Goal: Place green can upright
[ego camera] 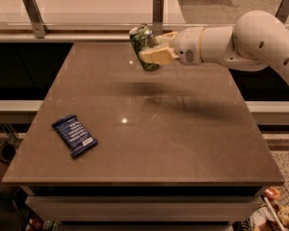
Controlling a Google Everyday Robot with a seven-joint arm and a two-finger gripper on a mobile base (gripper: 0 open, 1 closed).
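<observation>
table [135, 162] fills most of the view. it is brown, flat and smooth, and a small spot of light shines on it near the middle. behind it runs a pale shiny counter [96, 1] with metal posts [157, 11] standing along its near edge. there are dark gaps on the left and on the right of the table. far right there is a bit of speckled floor [284, 162].

counting from left to right: three posts, one packet, one can, one gripper, one arm. there is just one table.

the packet [74, 135] is dark blue with white marks. it lies flat on the left part of the table, near the front, and is turned a bit sideways. it is well apart from the can.

the can [140, 38] is green with a shiny silver top. it is up in the air over the far part of the table and does not touch it. it is not straight up: it leans, with the silver top up and to the left. a soft dark shadow [149, 88] lies on the table under it.

the gripper [149, 47] squeezes the can from both sides, one tan finger [158, 57] in front and one behind. it reaches in from the right.

the arm [250, 37] is white, thick and round. it comes in from the right edge, above the back right corner of the table.
</observation>
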